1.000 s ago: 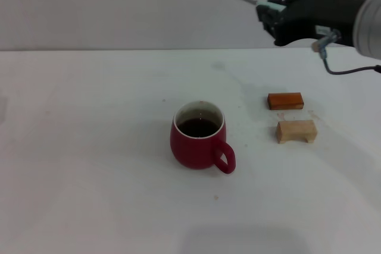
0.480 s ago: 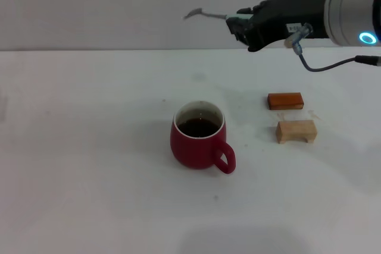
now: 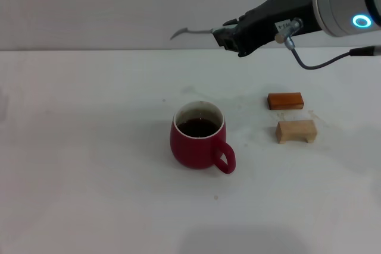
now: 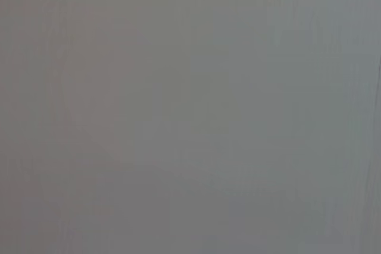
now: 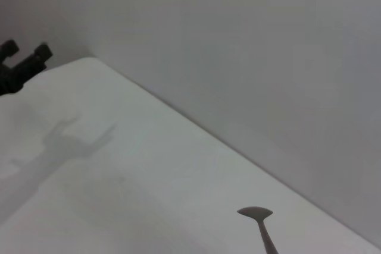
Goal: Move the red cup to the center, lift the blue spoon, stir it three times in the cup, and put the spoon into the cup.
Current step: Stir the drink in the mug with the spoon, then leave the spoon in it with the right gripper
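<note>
The red cup (image 3: 198,135) stands upright near the middle of the table, handle toward the front right, with dark liquid inside. My right gripper (image 3: 229,35) hangs high above the table, behind and slightly right of the cup, shut on the blue spoon (image 3: 193,30). The spoon's grey neck and bowl stick out to the left, and most of its handle is hidden in the gripper. In the right wrist view the spoon's bowl (image 5: 256,212) shows above the white table. A dark shape at the table's far end, probably my left gripper (image 5: 18,66), is parked there.
An orange-brown block (image 3: 285,100) and a tan wooden block (image 3: 296,131) lie to the right of the cup. The white table (image 3: 89,147) ends at a grey wall behind. The left wrist view shows only plain grey.
My right gripper has carried the spoon leftward and a little lower, from the far right toward the space above and behind the cup. The cup and blocks have not moved.
</note>
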Tool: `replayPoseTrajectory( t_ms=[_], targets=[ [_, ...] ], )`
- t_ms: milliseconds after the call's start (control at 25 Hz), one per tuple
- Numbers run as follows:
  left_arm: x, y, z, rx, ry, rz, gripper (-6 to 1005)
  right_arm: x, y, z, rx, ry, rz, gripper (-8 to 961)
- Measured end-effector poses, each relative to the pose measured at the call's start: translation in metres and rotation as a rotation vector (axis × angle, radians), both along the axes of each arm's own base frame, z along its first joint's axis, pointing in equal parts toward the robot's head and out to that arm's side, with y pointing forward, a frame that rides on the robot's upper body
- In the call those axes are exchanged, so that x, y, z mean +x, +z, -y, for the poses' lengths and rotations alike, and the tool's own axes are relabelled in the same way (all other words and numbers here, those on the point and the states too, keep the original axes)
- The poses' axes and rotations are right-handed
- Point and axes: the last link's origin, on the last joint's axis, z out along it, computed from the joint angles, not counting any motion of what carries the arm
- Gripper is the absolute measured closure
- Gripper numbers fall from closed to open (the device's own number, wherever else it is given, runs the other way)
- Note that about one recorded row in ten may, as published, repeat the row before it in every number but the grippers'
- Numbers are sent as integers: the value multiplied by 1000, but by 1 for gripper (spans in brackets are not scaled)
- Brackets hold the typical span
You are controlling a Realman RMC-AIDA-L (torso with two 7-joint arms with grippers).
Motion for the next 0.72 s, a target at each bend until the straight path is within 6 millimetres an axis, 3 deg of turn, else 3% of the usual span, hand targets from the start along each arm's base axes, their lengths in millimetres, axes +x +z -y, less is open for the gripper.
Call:
replayPoseTrajectory(
  t_ms=[720],
  targets=[
    [2,0,-3,1,-5,0,137,-14,2,-17,-155,33,169,787]
  ],
)
